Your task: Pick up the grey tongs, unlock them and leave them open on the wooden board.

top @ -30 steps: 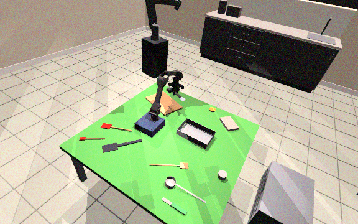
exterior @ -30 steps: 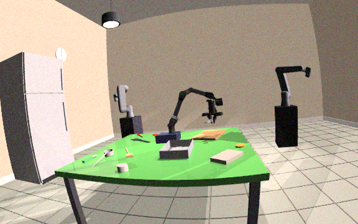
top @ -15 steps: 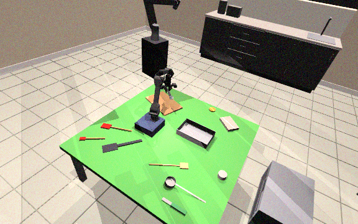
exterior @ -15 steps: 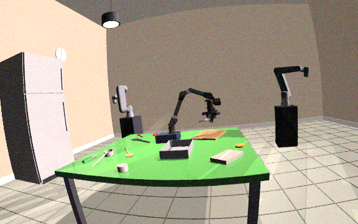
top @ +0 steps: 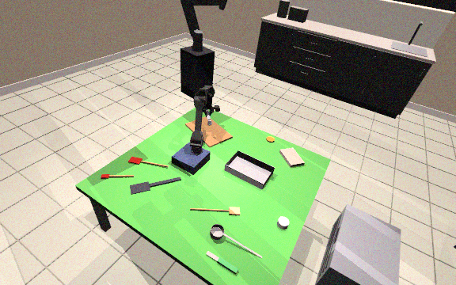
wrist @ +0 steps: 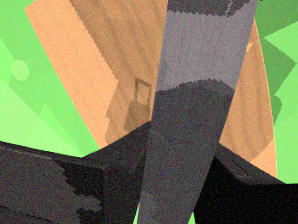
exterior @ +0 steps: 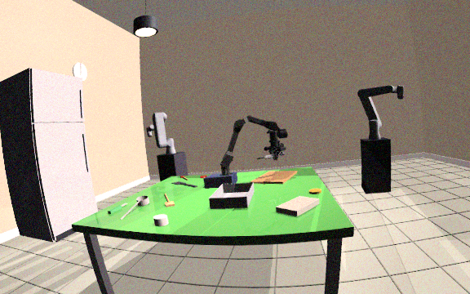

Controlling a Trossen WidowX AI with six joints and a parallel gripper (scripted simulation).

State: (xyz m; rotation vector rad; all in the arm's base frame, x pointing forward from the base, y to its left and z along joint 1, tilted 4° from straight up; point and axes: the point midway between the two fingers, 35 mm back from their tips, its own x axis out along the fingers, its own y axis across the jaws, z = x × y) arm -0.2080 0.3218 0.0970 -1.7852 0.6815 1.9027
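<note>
Grey tongs (top: 209, 119) (exterior: 266, 157) (wrist: 192, 75): held in the air above the wooden board (top: 215, 136) (exterior: 275, 177) (wrist: 65, 65), not touching it. Gripper (top: 211, 109) (exterior: 276, 154) (wrist: 169, 131): fingers clamped on the tongs. In the wrist view the tongs run from the upper edge down between the dark fingers, crossing in front of the board. Whether the lock is released cannot be read from these views.

Board: lies flat on the green table top (top: 165, 210) (exterior: 202, 222) (wrist: 30, 110), just beside the blue base (top: 180, 160) (exterior: 210, 182) of the arm; shadows fall across its wood.

Roasting tin (top: 244, 179) (exterior: 230, 202): upright on the table, near the base, nothing resting across its rim.

Beyond the tin, on the side away from the base: a pale block (top: 291, 157) (exterior: 297, 205), lying flat. A small orange disc (top: 270, 139) (exterior: 315, 191) lies near it, between block and board.

Other side of the base: two red-headed utensils with wooden handles, and a dark spatula (top: 140, 188) (exterior: 184, 184), all lying down.

Farther along the table: a wooden-handled utensil with a pale head (top: 234, 210) (exterior: 170, 203), a ladle-like cup with a long handle, a green-handled tool (top: 227, 265) (exterior: 116, 209) and a short white cylinder (top: 283, 222) (exterior: 161, 220).
</note>
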